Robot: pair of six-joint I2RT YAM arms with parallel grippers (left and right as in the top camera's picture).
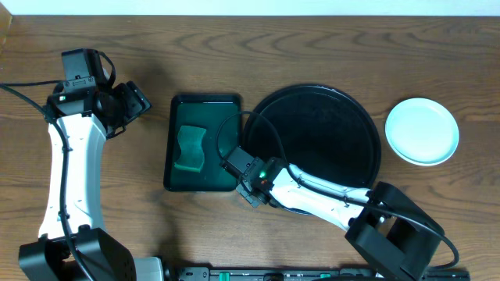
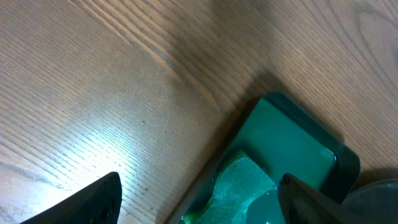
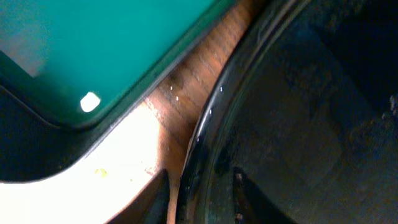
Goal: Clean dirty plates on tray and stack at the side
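The black tray (image 1: 316,105) lies at the centre right with nothing on it. White plates (image 1: 422,131) sit to its right on the table; from above they look like one, so I cannot tell how many are stacked. My right gripper (image 1: 248,173) is at the tray's lower-left rim. In the right wrist view its fingers (image 3: 200,199) close on either side of the tray's rim (image 3: 205,124). My left gripper (image 1: 129,105) is open and empty over bare table at the far left, and its fingers (image 2: 199,205) stand wide apart.
A dark green rectangular tray (image 1: 226,109) lies just left of the black tray and holds a green sponge (image 1: 190,148). Both also show in the left wrist view: tray (image 2: 292,143), sponge (image 2: 239,186). A strip of wood separates the two trays.
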